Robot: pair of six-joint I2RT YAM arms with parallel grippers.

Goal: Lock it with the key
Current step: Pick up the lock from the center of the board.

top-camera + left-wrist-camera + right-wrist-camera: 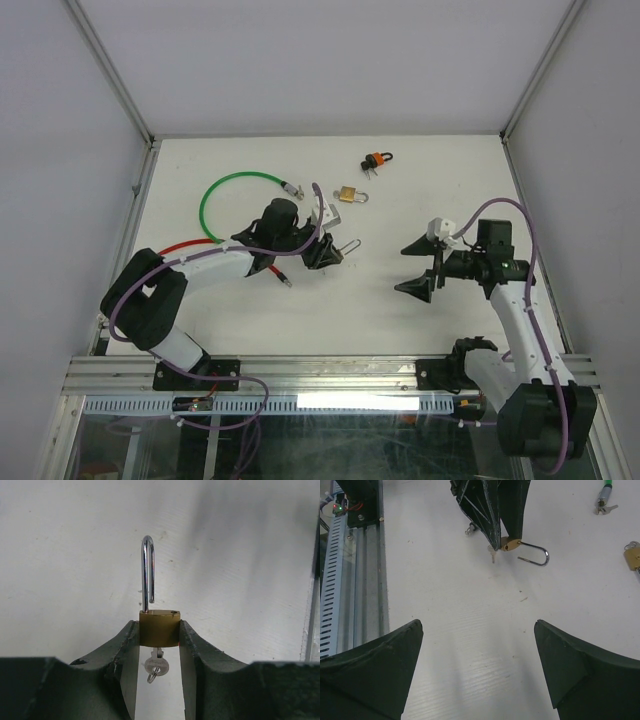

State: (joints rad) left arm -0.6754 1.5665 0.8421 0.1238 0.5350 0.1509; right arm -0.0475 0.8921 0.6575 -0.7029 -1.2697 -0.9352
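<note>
A small brass padlock (159, 628) sits clamped by its body between my left gripper's (159, 632) jaws. Its steel shackle (147, 570) stands swung open, the free end out of the body. A silver key (156, 665) with a small ring hangs in the keyhole underneath, between the fingers. From above, only the shackle (348, 245) shows past the left gripper (325, 252). My right gripper (420, 272) is open and empty to the right, facing the padlock (509, 544) and its key (492, 554) across a stretch of bare table.
A second brass padlock (348, 195) lies further back, with an orange and black lock (376, 160) behind it. A green cable loop (215, 195) lies behind the left arm, and a red cable (190, 243) runs beneath it. Aluminium frame rails border the table.
</note>
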